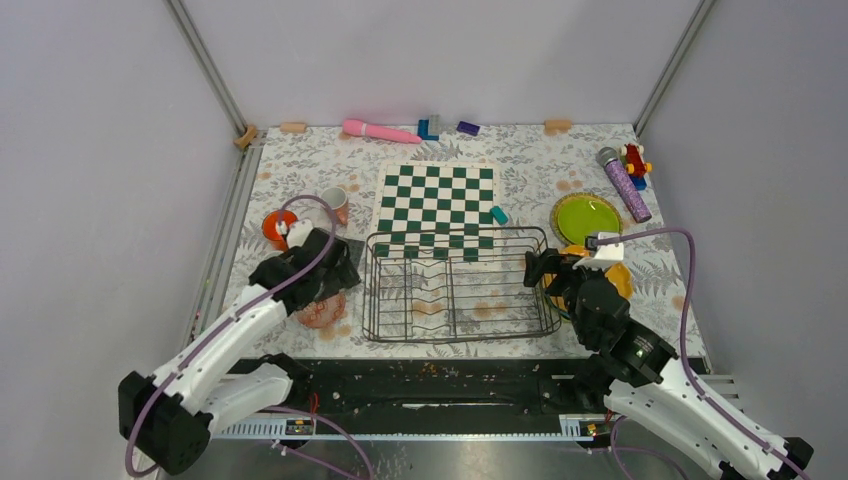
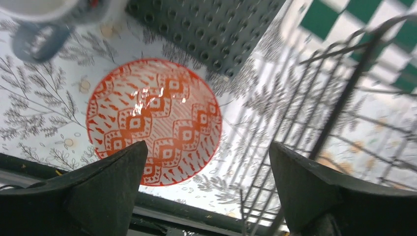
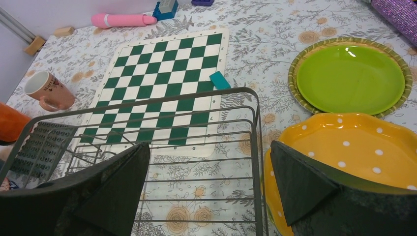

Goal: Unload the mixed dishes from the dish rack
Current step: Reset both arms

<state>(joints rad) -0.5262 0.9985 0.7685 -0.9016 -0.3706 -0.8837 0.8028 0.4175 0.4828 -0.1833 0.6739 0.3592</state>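
Observation:
The dark wire dish rack (image 1: pixel 460 285) stands mid-table with no dishes showing in it. My left gripper (image 1: pixel 340 268) is open and empty at the rack's left end, above a red-and-white patterned bowl (image 2: pixel 153 120) on the cloth. A pale grey cup (image 2: pixel 44 19) lies beyond the bowl. My right gripper (image 1: pixel 540 270) is open and empty over the rack's right edge (image 3: pixel 255 128), beside a yellow-orange dotted plate (image 3: pixel 344 147). A lime green plate (image 3: pixel 350 78) lies behind it. An orange cup (image 1: pixel 278 228) and a pink mug (image 1: pixel 335 205) stand at far left. The teal plate's rim shows under the yellow-orange plate.
A green-and-white chessboard (image 1: pixel 437 205) lies behind the rack, with a teal block (image 1: pixel 498 214) at its right edge. A dark grey mat (image 2: pixel 211 29) lies left of the rack. A pink wand (image 1: pixel 378 130), a purple microphone (image 1: pixel 625 185) and small toys (image 1: pixel 634 160) sit near the back.

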